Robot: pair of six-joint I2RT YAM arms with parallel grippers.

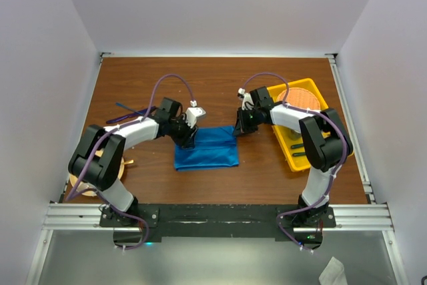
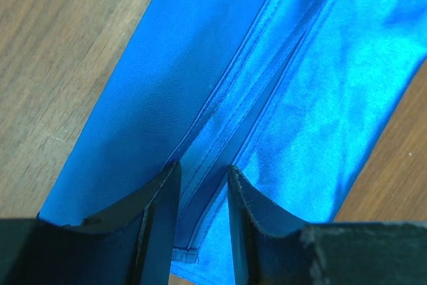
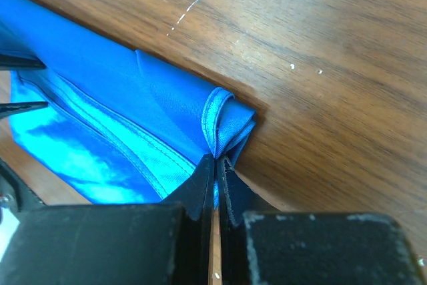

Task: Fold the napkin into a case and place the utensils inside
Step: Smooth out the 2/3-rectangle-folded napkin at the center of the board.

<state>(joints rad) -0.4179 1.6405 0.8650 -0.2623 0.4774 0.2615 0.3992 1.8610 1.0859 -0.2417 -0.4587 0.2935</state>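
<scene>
The bright blue napkin (image 1: 208, 149) lies folded into a flat oblong at the table's middle. My left gripper (image 1: 188, 139) is at its left end. In the left wrist view its jaws (image 2: 203, 166) stand apart over the cloth (image 2: 200, 45), with a stitched hem running between them, not pinched. My right gripper (image 1: 239, 129) is at the napkin's far right corner. There the fingers (image 3: 215, 158) are shut on a bunched fold of the cloth (image 3: 100, 98). The thin blue and purple utensils (image 1: 130, 113) lie crossed on the wood at the far left.
A yellow tray (image 1: 308, 82) stands at the right, partly under my right arm, holding an orange round disc (image 1: 301, 101) and dark items (image 1: 295, 146). A round wooden piece (image 1: 75, 181) sits by the left arm's base.
</scene>
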